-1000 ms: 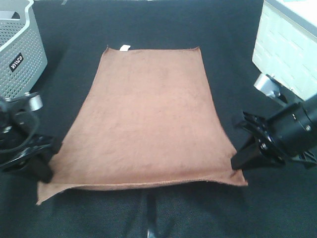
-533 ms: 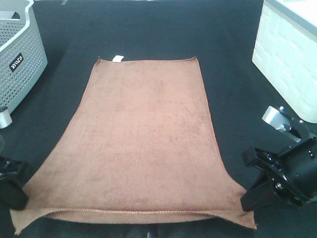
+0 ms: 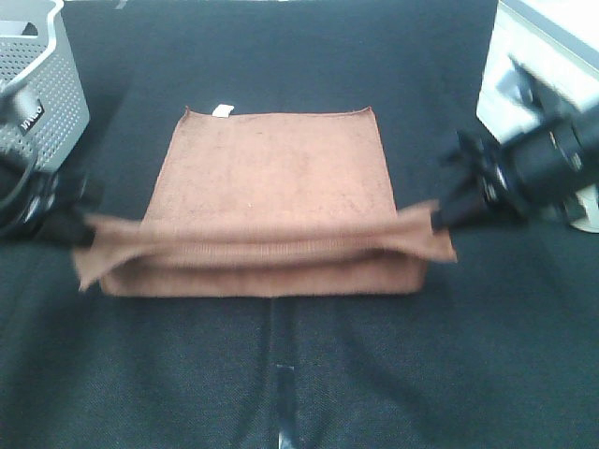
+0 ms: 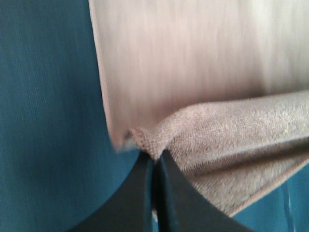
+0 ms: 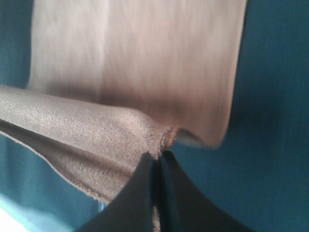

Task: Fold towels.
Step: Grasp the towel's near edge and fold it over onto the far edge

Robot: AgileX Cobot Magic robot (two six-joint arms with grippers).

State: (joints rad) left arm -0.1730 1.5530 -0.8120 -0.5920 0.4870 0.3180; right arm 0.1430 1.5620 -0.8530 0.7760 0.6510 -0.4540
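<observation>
The reddish-brown towel [image 3: 271, 178] lies on the black table with its white tag [image 3: 223, 110] at the far edge. Its near edge is lifted and carried over the middle, stretched between both grippers. My left gripper [image 3: 80, 224] is shut on the towel's left near corner; the left wrist view shows the corner [image 4: 145, 142] pinched between its fingertips. My right gripper [image 3: 440, 217] is shut on the right near corner, shown pinched in the right wrist view [image 5: 161, 140]. Both arms are motion-blurred.
A grey perforated basket [image 3: 33, 70] stands at the far left. A white bin [image 3: 538, 56] stands at the far right, close behind my right arm. The black tablecloth [image 3: 299, 374] spreads in front of the towel.
Both grippers have lifted the towel's near corners and carried them away from the front edge toward the far edge. The towel now folds over itself.
</observation>
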